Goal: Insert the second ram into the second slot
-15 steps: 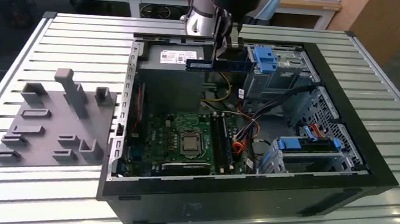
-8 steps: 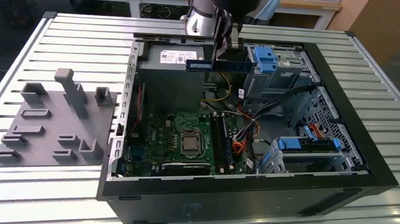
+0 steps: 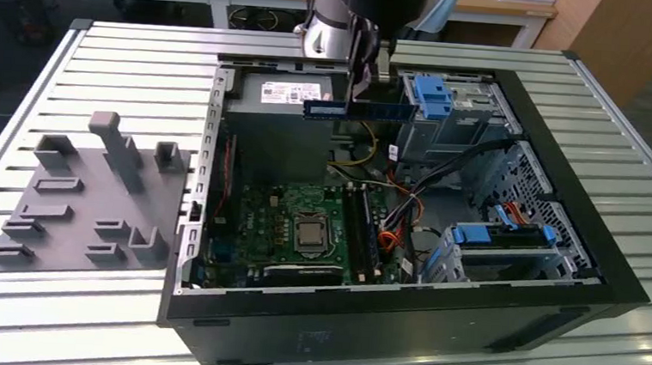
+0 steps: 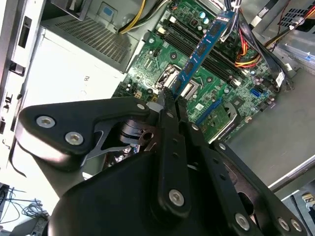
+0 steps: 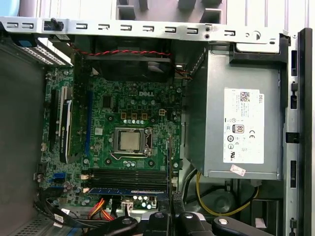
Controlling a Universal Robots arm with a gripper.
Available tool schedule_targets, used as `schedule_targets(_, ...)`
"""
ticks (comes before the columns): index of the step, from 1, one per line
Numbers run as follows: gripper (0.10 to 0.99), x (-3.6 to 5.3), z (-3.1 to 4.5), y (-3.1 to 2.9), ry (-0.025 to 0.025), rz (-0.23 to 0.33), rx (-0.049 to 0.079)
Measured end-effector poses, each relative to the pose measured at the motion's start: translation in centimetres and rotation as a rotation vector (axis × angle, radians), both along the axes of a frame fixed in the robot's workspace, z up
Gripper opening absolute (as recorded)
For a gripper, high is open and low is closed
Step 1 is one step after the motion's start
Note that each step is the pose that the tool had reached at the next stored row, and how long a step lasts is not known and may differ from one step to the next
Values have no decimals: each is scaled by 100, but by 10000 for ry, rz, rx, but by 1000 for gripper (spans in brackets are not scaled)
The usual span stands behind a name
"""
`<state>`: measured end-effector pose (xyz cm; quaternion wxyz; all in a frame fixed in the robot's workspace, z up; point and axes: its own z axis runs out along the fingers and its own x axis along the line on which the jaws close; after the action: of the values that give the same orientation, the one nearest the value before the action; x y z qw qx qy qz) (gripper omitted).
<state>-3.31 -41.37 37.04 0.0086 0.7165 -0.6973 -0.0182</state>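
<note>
Second ram hangs level over the open computer case, its blue strip pinched between the jaws of the gripper, well above the board and touching nothing else. At the exterior view's left, a grey fixture plate with upright blocks lies on the slatted surface, just beside the case. Inside the case, the power supply sits just left of the ram. The green motherboard lies on the floor below, with its processor socket and then the dark memory slots. In the first wrist view, a blue strip lies along those slots. Blue-tabbed drive cages stand at the right.
</note>
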Motion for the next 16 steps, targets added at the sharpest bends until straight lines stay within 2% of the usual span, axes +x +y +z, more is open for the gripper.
schedule_targets(8,137,0,0,-52,1,-1,-1)
schedule_targets(16,137,0,-1,-73,0,0,-3)
